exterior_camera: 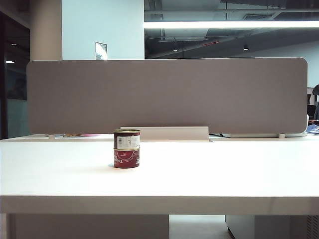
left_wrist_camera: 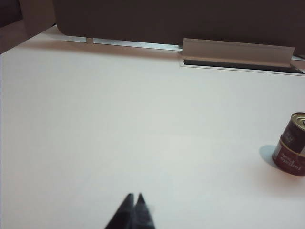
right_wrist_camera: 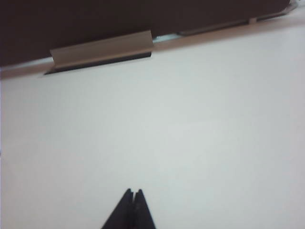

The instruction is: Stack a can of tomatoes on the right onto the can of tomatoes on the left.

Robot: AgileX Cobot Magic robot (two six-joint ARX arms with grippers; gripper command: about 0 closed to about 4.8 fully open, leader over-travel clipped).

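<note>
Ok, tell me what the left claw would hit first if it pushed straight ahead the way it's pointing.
Probably nothing soon. The left claw, shut, points across bare table toward the grey divider panel at the far edge. The stacked cans sit well off to one side of that line. Depth is hard to judge.
</note>
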